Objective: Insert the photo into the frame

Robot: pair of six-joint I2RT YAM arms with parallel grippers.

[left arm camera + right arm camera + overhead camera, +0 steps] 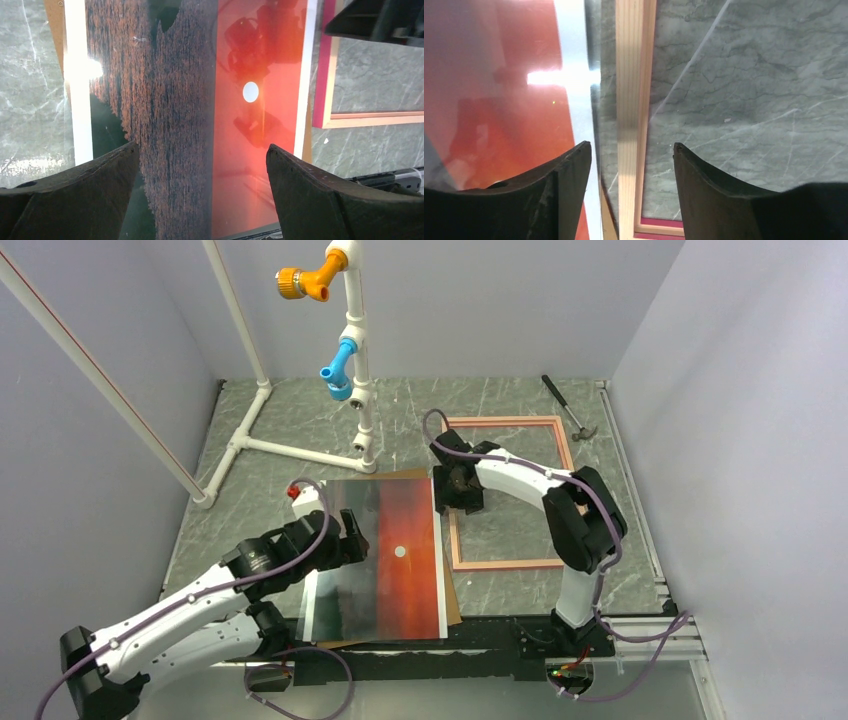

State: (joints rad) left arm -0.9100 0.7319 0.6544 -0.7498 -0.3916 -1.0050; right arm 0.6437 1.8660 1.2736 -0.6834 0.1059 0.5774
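Note:
The photo [390, 560], a sunset print with a white sun, lies face up on the table's middle, glossy with glare. It fills the left wrist view [200, 100]. My left gripper [356, 540] is open and empty above the print's left part, with its fingers [300, 180] apart over the picture. The frame [505, 564] lies flat to the right of the print, pale wood back up. My right gripper [452, 495] is open and empty over the frame's left rail [631, 100], which runs between its fingers [704, 180]. The print's white margin [574, 100] lies just left of that rail.
A brown hardboard panel [455, 612] lies under the print and sticks out at its edges. A white pipe stand [355, 370] with orange and blue fittings stands at the back. A hammer [570, 405] lies at the back right. Walls close in on three sides.

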